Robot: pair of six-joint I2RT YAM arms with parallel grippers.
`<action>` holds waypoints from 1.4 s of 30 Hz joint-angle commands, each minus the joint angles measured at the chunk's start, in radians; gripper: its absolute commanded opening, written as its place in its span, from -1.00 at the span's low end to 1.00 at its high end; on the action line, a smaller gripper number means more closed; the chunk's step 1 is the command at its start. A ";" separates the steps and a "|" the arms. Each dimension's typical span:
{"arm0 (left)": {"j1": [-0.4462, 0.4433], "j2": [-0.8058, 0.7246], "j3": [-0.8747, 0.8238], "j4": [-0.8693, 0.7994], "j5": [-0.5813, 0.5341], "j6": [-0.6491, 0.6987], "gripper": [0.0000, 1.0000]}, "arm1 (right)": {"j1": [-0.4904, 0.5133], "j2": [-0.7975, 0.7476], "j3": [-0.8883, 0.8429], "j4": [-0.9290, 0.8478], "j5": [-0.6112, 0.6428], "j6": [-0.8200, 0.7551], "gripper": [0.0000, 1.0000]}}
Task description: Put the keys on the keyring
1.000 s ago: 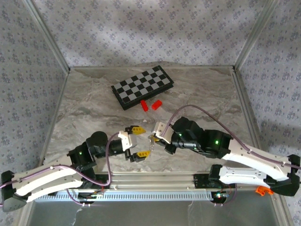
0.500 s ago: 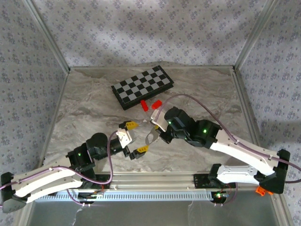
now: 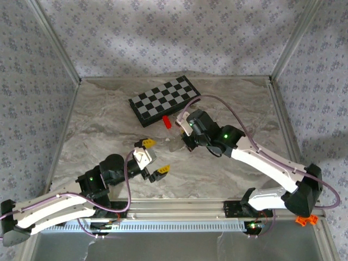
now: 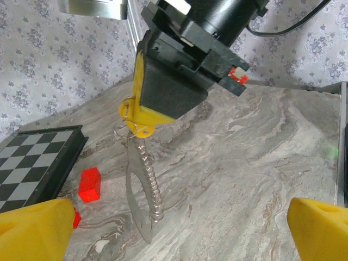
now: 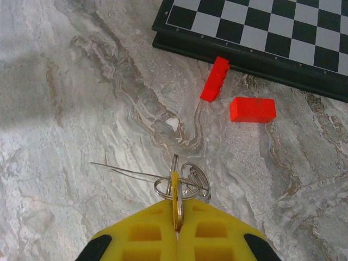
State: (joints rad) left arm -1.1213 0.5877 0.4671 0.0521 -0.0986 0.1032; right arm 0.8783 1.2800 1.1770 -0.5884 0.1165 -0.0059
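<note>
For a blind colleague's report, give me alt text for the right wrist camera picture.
The right gripper, yellow fingers shut, pinches the keyring by its small metal rings over the marble table; two red blocks lie beyond, beside a chessboard.

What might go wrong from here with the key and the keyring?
The right gripper pinches the keyring just at its tips, so it might slip out. The rest of it dangles below toward the table and could snag or swing. The open left gripper stands apart, steadying nothing.
</note>
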 commanded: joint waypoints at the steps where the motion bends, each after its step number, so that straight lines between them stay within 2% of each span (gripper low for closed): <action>1: -0.002 0.004 0.002 0.017 -0.014 0.000 0.99 | -0.019 0.014 0.030 0.078 -0.025 0.042 -1.00; 20: -0.002 0.001 -0.023 0.045 -0.009 0.004 0.99 | -0.054 0.130 0.024 0.174 -0.086 0.082 -1.00; 42: 0.000 -0.022 -0.050 0.071 -0.002 0.006 0.99 | -0.060 0.108 -0.089 0.185 -0.134 0.110 -1.00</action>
State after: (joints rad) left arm -1.1213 0.5777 0.4168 0.0834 -0.0982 0.1040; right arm 0.8238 1.4120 1.1069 -0.4091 0.0021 0.0792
